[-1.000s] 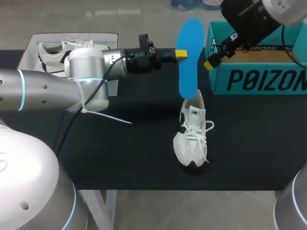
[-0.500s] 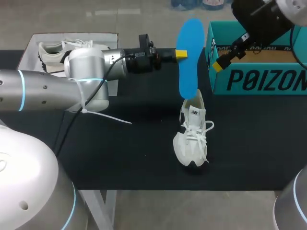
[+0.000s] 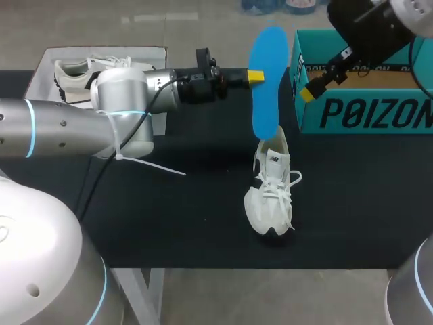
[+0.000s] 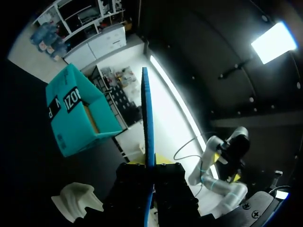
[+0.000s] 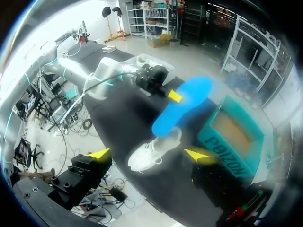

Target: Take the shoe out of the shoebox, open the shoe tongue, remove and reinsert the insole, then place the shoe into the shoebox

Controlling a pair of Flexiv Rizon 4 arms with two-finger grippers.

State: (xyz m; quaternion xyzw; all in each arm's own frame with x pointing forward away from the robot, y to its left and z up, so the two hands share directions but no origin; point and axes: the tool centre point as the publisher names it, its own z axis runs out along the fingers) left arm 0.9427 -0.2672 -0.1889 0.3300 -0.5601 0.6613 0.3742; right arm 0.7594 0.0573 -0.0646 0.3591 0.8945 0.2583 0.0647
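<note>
Above the shoe [image 3: 270,193], left pincer [image 4: 149,174] pinching insole [image 3: 266,101], right pincer [image 5: 149,154] spread, clear only from its wrist

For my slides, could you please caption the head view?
Left pincer holds the blue insole upright over the white shoe, near the shoebox.

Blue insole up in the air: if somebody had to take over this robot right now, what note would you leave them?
Left gripper: shut on the blue insole, holding it upright with its lower end at the opening of the white shoe.
Right gripper: open and empty, by the left corner of the teal shoebox.
The white shoe stands on the table, outside the open teal shoebox.
Done: shoe taken out; insole out, or nearly so.
Left: seat the insole in the shoe, then put the shoe into the shoebox.
</note>
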